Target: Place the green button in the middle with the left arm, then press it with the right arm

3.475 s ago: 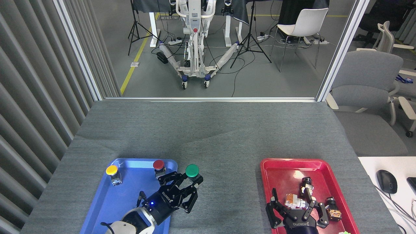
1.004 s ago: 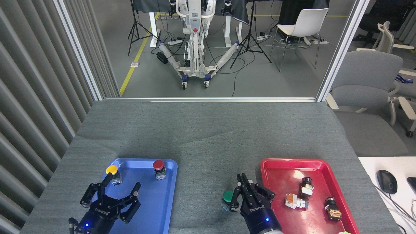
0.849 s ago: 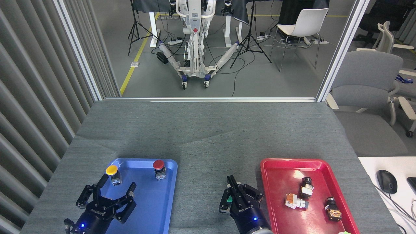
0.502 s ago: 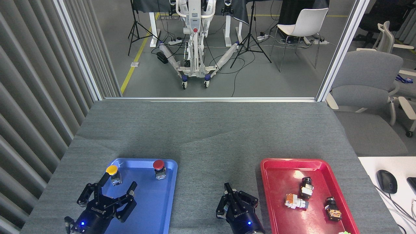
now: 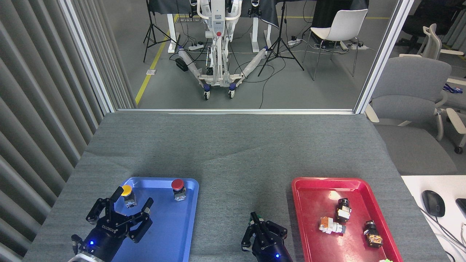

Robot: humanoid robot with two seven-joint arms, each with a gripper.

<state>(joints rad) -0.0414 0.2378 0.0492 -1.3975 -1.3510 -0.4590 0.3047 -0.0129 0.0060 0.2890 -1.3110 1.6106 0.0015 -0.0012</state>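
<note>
Green button [image 5: 252, 218]: only a sliver of green cap shows, on the grey cloth of the table [image 5: 233, 153] between the two trays, almost wholly covered by the right tool [image 5: 257, 221]. Base not visible. Placement in the middle judged done; press step is in hand.

Right tool: fingers drawn together into a narrow closed tip, pointing nearly level over the cap. Whether the tip actually touches the cap cannot be told from the head view; it sits directly over it. Nothing gripped.

Left tool [image 5: 119, 201]: fingers spread wide, empty, hovering over the near-left part of the blue tray [image 5: 174, 233], one fingertip overlapping the yellow button [image 5: 126, 190] in the view. Contact there not determinable.

Surroundings: red button [image 5: 177, 185] upright at the far edge of the blue tray, well apart from the green one. Red tray [image 5: 313, 185] to the right holds several small switch parts [image 5: 329, 225], lying loose.

Next move, as judged: a straight downward push on the cap, centred so the small base does not tip or slide on the soft cloth, then a vertical lift clear. Risk: an off-centre push could topple the button, as nothing braces it. Left tool should hold clear of the yellow button.
</note>
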